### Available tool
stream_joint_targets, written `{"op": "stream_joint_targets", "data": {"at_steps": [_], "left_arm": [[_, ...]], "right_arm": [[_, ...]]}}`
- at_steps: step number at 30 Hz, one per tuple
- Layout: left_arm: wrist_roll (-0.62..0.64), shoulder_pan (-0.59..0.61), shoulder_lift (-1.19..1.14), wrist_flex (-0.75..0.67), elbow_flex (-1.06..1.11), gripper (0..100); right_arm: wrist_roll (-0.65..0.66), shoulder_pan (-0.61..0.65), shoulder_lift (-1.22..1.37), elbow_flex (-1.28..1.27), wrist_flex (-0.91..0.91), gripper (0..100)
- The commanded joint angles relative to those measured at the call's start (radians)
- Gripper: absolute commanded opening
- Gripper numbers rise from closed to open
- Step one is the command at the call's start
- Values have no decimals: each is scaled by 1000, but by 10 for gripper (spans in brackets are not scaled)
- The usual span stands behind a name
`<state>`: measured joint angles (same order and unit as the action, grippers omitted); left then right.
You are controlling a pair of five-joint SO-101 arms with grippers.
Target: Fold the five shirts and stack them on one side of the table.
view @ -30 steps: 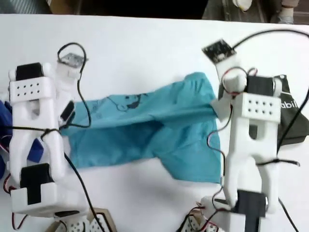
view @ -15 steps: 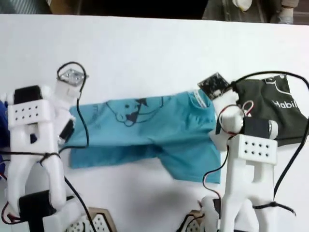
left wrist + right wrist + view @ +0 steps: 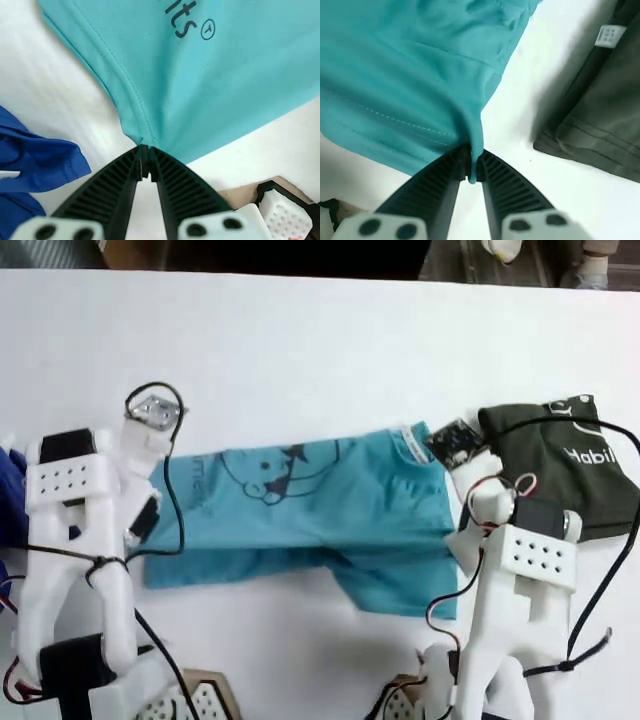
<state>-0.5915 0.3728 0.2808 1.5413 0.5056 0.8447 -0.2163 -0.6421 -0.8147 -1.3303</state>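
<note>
A teal shirt [image 3: 320,515] with a dark drawing lies spread across the middle of the white table [image 3: 320,350], stretched between both arms. My left gripper [image 3: 145,162] is shut on the shirt's left edge [image 3: 145,135], pinching a fold of teal cloth. My right gripper [image 3: 470,167] is shut on the shirt's right edge [image 3: 472,135]. In the high view the left gripper [image 3: 150,500] stands at the shirt's left end and the right gripper [image 3: 452,502] at its right end. One sleeve [image 3: 400,585] hangs toward the front edge.
A folded dark olive shirt [image 3: 570,465] lies at the right, close behind the right arm, also seen as dark cloth [image 3: 600,115]. Blue cloth [image 3: 35,160] lies at the far left edge [image 3: 10,500]. The arm bases [image 3: 190,700] stand at the front.
Both grippers have pulled the teal shirt toward the front and lowered it, so it lies flatter with the drawing facing up. The dark olive shirt has come into fuller view.
</note>
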Motion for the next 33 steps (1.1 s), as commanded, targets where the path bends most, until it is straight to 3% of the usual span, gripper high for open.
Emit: {"op": "stream_joint_targets", "data": {"at_steps": [1,33], "left_arm": [[-6,8,44,-11,2,25],[-6,6,44,-83,104,25]], "right_arm": [[20,-41,-42,-9,13,21],[21,-31,-42,-261,91,21]]}}
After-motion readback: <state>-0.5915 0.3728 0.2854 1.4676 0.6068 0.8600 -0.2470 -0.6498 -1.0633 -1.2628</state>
